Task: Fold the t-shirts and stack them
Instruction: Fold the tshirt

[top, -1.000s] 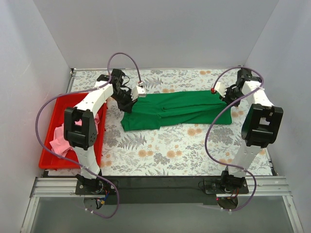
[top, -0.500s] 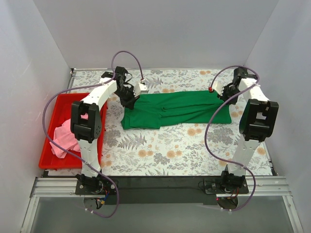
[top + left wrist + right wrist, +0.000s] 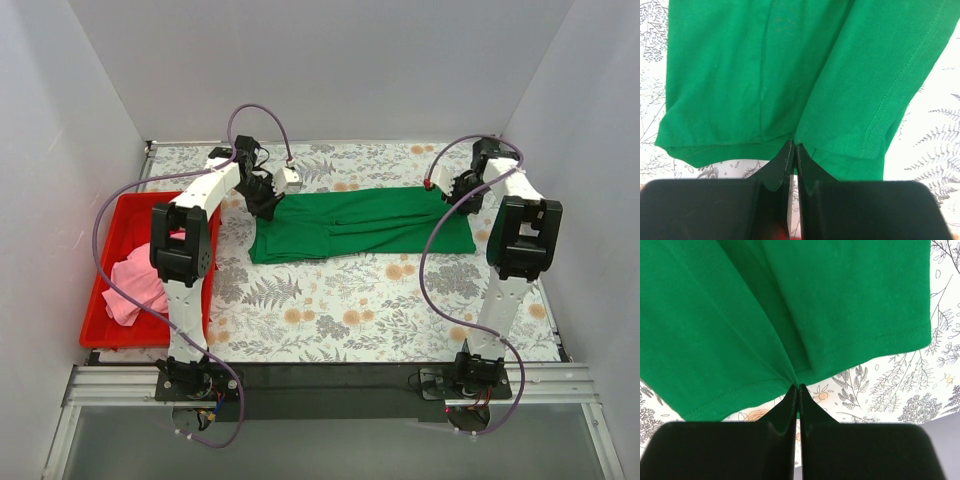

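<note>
The green t-shirt [image 3: 360, 225] lies stretched out as a long folded band across the far half of the floral desk [image 3: 330, 300]. The left claw [image 3: 792, 146] is pinched tight on the shirt's left-end edge, and the right claw [image 3: 798, 386] likewise grips its right end. The pink t-shirt [image 3: 135, 285] sits crumpled in the red tray [image 3: 112, 215]

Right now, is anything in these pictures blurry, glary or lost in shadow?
Top view: soft, even light, no glare, only faint shadows on the table; all sharp. Left wrist view: the green shirt is crisp down to its stitching, but the black jaws at the bottom are dark and featureless. Right wrist view: the same, seams sharp, jaws nearly black.
</note>
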